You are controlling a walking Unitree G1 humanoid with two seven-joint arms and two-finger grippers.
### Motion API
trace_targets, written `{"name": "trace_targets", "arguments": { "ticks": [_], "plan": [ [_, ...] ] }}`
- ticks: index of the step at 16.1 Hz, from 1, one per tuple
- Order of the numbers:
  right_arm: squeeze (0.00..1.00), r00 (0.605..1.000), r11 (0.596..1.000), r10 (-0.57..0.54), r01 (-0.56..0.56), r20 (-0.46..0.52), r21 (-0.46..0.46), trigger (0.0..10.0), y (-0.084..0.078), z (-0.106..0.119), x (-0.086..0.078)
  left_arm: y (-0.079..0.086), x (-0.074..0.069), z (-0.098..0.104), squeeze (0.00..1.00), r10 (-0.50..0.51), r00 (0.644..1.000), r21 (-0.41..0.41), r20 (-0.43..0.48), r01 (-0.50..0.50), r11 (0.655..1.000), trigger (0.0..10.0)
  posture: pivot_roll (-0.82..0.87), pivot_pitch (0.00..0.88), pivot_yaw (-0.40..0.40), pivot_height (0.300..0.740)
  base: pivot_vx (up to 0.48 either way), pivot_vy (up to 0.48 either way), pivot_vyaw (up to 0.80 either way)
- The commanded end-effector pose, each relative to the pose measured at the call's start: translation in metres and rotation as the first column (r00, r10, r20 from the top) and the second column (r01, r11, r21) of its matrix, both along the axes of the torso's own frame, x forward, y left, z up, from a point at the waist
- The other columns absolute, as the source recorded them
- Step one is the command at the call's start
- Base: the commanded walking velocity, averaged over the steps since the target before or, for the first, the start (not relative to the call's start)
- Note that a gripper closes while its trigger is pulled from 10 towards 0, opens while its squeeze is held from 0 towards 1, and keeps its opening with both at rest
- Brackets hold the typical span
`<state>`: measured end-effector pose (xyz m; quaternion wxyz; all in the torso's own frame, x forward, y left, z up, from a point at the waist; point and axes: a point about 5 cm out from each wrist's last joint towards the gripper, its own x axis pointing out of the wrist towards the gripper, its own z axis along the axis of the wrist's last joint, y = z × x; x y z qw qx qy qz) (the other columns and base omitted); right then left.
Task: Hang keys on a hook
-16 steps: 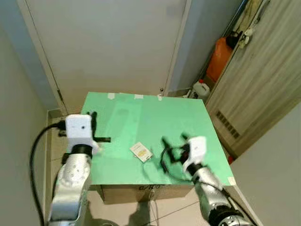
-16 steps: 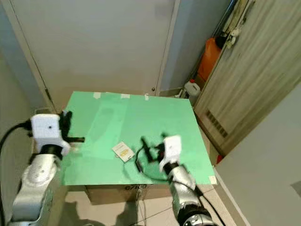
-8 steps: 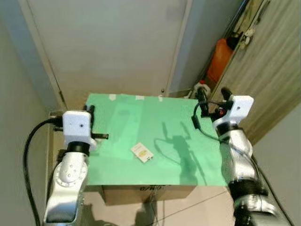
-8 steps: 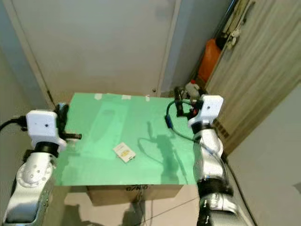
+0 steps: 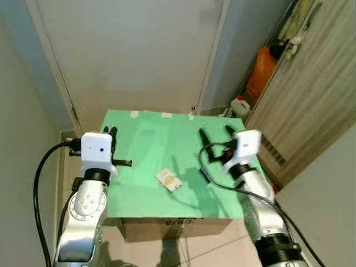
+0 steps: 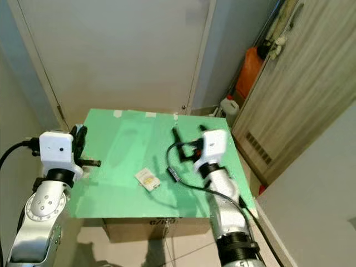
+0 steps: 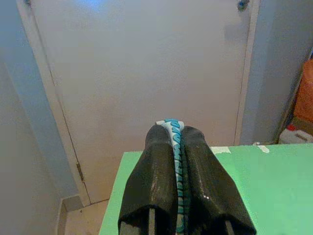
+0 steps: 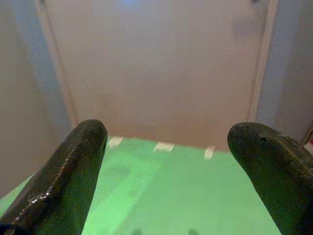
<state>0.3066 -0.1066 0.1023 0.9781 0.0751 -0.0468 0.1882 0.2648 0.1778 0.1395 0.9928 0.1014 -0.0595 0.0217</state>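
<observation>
Pressing together, the two black fingers (image 7: 195, 181) of the left pincer (image 7: 175, 134), gripping a thin blue-and-white patterned strip (image 7: 172, 147) poking out just past the tips. Lying beneath and beyond the pincer, a green bench (image 7: 264, 181), with a small pale tape patch (image 7: 220, 150) and another (image 7: 262, 148) sitting at its far edge. Standing behind the bench, a closed white door (image 7: 142, 73), its hinge (image 7: 78, 171) showing low on one side. Peeking in at the frame's edge past the door, an orange container (image 7: 305, 93) and a white jug (image 7: 293, 134).
</observation>
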Motion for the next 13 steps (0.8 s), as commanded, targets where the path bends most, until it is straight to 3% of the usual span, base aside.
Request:
{"name": "trace_targets", "arguments": {
  "ticks": [1, 5, 7, 13],
  "plan": [
    [0.0, 1.0, 1.0, -0.006, 0.006, -0.004, -0.02, 10.0, -0.006, 0.002, 0.001, -0.006, 0.002, 0.001, 0.0, -0.019, 1.0, 0.01, 0.006, 0.019, 1.0, 0.0, 0.09, 0.0, -0.084, 0.74, 0.0, 0.0, -0.78],
    [0.0, 1.0, 1.0, -0.004, 0.003, -0.03, -0.025, 10.0, -0.01, 0.002, 0.003, -0.014, 0.004, 0.001, 0.0, -0.059, 0.998, 0.025, 0.003, 0.059, 0.998, 0.0, 0.09, 0.0, -0.082, 0.74, 0.0, 0.0, -0.77],
    [0.0, 0.999, 0.999, 0.006, -0.008, -0.05, -0.033, 10.0, -0.012, 0.0, 0.004, -0.02, 0.005, 0.002, 0.0, -0.105, 0.995, 0.068, 0.001, 0.104, 0.992, 0.0, 0.09, 0.0, -0.081, 0.74, 0.0, -0.48, -0.76],
    [0.0, 0.997, 0.999, 0.014, -0.018, -0.08, -0.042, 10.0, -0.014, -0.004, 0.005, -0.026, 0.005, 0.001, 0.0, -0.157, 0.988, 0.07, -0.003, 0.157, 0.985, 0.0, 0.09, 0.0, -0.083, 0.74, 0.0, -0.48, -0.72]
  ]
}}
